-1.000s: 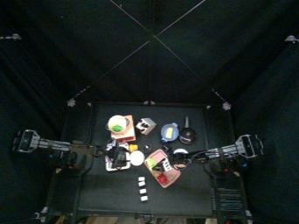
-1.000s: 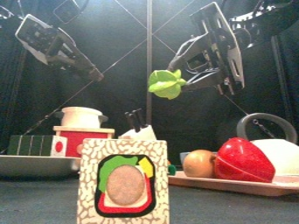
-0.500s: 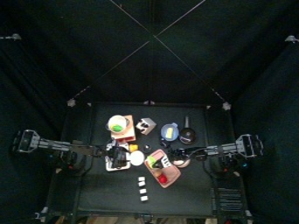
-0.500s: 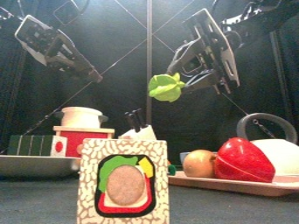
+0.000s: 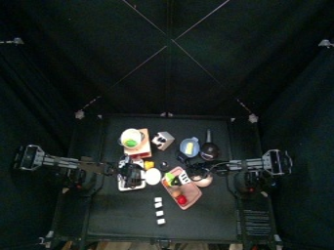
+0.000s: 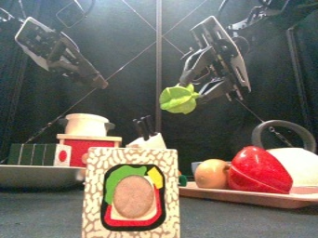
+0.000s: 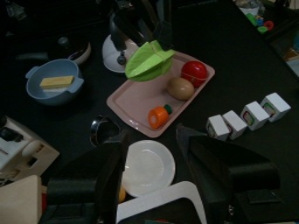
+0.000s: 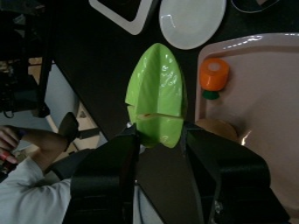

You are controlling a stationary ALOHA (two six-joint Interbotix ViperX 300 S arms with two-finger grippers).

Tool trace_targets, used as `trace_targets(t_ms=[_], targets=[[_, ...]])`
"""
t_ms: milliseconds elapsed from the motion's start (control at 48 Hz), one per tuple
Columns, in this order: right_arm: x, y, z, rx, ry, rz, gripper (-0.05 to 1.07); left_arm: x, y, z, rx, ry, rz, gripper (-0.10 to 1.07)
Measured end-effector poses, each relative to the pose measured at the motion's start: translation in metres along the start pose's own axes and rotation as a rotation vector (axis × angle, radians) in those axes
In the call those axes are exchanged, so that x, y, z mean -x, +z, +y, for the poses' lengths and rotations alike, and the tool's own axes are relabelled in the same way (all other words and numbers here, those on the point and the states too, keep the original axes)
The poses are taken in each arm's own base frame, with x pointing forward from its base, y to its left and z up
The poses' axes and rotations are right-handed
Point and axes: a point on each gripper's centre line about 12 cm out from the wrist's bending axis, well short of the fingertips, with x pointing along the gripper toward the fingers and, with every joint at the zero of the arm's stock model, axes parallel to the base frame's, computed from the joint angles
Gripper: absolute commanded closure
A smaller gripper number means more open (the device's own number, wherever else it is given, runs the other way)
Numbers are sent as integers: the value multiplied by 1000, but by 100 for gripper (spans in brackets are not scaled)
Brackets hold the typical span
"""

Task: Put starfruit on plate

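My right gripper (image 8: 163, 140) is shut on the green starfruit (image 8: 158, 94) and holds it in the air. In the front view the starfruit (image 6: 179, 99) hangs well above the table, under the right gripper (image 6: 206, 87). The left wrist view shows the starfruit (image 7: 149, 59) over the far end of a pink tray (image 7: 132, 107). The white plate (image 7: 149, 168) lies flat beside that tray, just in front of my left gripper (image 7: 163, 188), which stands open and empty. The plate (image 8: 193, 19) also shows in the right wrist view, beyond the starfruit's tip.
The pink tray holds a red pepper (image 7: 197, 70), an onion (image 7: 179, 87) and a small carrot (image 7: 158, 115). A blue bowl (image 7: 52, 79), a white pot (image 7: 117, 52) and several white cubes (image 7: 246, 118) stand around. A sandwich-print box (image 6: 130, 195) stands at the table's front.
The right gripper has turned and carried the starfruit slightly lower in the front view. The left arm has stayed where it was.
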Motion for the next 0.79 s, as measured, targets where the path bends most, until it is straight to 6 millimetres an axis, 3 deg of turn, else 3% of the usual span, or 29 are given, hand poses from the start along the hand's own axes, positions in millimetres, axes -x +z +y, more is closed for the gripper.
trace_targets(t_ms=[188, 354, 792], targets=[[-3, 0, -3, 4, -13, 4, 51, 0, 0, 0, 0, 0, 0, 13], [-18, -13, -32, 1, -107, 67, 50, 0, -2, 0, 1, 0, 5, 13], [-24, -11, -63, 104, -219, 85, 49, -1, -3, 0, 0, -2, 9, 13]])
